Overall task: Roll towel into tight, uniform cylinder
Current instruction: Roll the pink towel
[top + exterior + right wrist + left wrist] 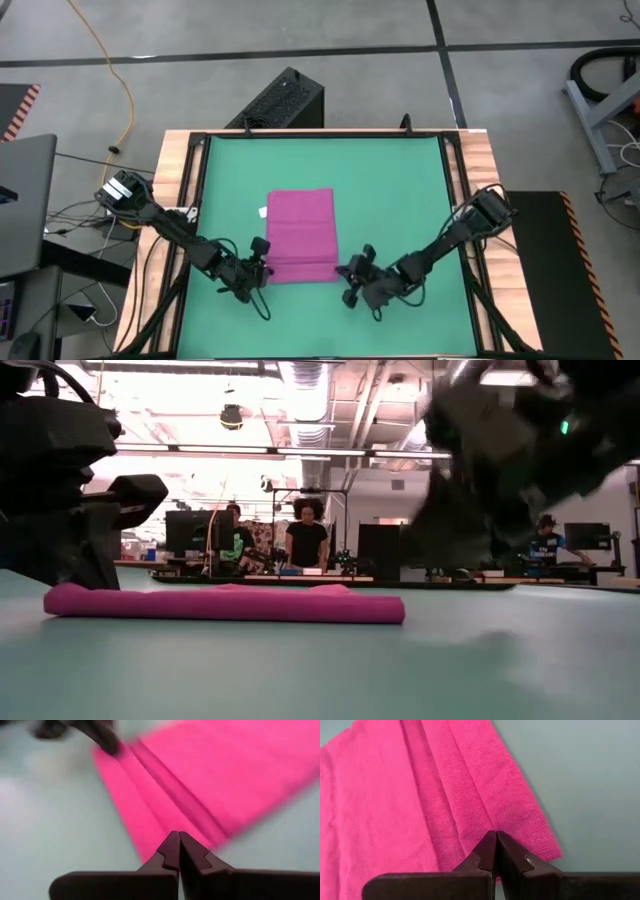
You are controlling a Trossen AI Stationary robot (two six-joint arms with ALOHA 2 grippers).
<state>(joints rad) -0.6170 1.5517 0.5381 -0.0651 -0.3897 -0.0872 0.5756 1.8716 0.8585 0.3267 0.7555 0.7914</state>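
towel [300, 237]: flat, near edge folded; tag too small
left end effector [262, 262]: closed, empty, at towel's corner
right end effector [347, 276]: closed, empty; blurred

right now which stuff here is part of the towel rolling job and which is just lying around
Part of the job:
- towel, pink, near edge folded over
- green mat under it
- left gripper, jaws shut at the towel's near left corner
- right gripper, jaws shut at its near right corner

Just lying about:
- black box beyond the table
- yellow cable on the floor
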